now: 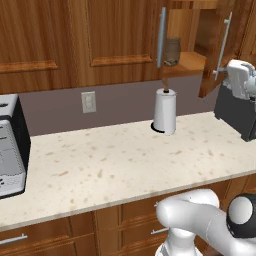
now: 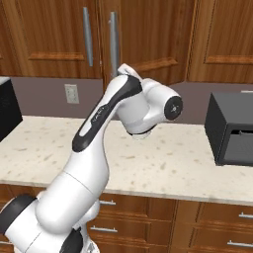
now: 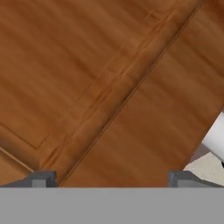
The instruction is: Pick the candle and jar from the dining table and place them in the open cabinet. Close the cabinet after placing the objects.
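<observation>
Jar (image 1: 172,51) sits inside open cabinet (image 1: 192,60); pincer (image 3: 111,178) spread wide.

Cabinet (image 1: 200,45) doors hang open, so the shelf is reachable from the front. The paper-towel roll (image 1: 165,111) stands at the counter's (image 1: 115,160) back edge right below it, and a dark appliance (image 1: 237,117) blocks the right end.

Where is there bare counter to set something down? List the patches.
Free: the wide counter stretch between the grey appliance at left and the paper-towel roll. Also free: the counter between that roll and the black appliance, under the open cabinet door.
</observation>
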You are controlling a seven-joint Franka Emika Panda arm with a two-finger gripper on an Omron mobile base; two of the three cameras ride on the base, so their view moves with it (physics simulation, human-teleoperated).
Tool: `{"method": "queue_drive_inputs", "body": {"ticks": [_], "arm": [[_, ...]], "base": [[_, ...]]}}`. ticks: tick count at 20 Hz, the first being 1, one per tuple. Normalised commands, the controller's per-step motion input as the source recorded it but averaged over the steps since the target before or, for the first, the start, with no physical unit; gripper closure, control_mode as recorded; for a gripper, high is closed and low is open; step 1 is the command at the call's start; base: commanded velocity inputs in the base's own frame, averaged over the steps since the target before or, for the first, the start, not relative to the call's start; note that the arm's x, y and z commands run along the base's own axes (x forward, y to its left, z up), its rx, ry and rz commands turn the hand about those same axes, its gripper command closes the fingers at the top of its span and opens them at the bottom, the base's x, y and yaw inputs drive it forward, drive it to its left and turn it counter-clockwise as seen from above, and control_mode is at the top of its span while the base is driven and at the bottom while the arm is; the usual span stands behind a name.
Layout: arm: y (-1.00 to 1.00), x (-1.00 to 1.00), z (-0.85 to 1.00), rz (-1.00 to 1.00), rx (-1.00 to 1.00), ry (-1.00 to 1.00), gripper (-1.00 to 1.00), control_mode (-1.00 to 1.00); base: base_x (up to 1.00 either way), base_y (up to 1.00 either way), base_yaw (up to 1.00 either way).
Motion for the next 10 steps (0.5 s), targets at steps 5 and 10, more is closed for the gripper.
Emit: {"method": "queue_drive_inputs", "body": {"ticks": [5,10], "arm": [[0.25,0.61,0.0,-0.12,-0.07,0.0,-1.0,-1.0],[0.19,0.66,0.0,-0.15,-0.07,0.0,-1.0,-1.0]], "base": [[0.0,0.0,0.0],[0.0,0.0,0.0]]}}
